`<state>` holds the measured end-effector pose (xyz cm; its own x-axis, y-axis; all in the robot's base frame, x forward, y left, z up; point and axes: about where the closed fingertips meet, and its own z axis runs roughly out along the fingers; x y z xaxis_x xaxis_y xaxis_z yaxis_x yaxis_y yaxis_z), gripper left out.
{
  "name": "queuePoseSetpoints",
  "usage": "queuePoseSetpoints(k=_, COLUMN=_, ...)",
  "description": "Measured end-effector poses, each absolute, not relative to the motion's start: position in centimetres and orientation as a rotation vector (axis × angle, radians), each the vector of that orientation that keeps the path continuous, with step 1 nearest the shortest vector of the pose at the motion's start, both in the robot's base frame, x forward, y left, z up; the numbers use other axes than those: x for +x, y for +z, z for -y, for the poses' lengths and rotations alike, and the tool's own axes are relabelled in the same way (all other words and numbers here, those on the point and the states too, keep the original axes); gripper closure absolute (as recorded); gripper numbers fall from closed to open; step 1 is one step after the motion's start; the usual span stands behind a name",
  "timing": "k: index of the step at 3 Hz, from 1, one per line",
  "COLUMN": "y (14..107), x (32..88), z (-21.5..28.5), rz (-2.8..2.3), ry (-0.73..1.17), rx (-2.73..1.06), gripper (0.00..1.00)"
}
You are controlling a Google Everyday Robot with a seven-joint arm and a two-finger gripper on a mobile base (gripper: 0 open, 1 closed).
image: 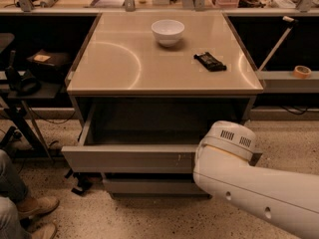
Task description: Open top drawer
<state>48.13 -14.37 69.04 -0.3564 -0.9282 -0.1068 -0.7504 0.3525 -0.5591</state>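
Camera view: the top drawer is seen pulled out. The hand is hidden behind the arm at the drawer's front; its state cannot be told.

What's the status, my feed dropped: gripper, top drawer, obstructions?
Gripper hidden behind white arm, at right end of top drawer. Drawer pulled open. Person's shoes on floor left of it.

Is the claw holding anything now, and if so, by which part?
It cannot be told: the white arm hides the claw, near the right end of the top drawer.
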Motion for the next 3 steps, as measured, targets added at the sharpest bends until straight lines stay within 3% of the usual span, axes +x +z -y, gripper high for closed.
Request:
queuePoseSetpoints(k=1, y=69.04, x=48.13, z=14.37, rz=-2.214, ry=-0.593, rx=-1.468, gripper=0.12)
queuePoseSetpoints(k=2, y=69.05, x=48.13, z=14.37, rz=-2.214, ry=-0.593, rx=-1.468, gripper=0.00)
queuePoseSetpoints(k=3, y=69.05, x=48.13, z=14.37, rz=-2.214, ry=-0.593, rx=-1.468, gripper=0.00)
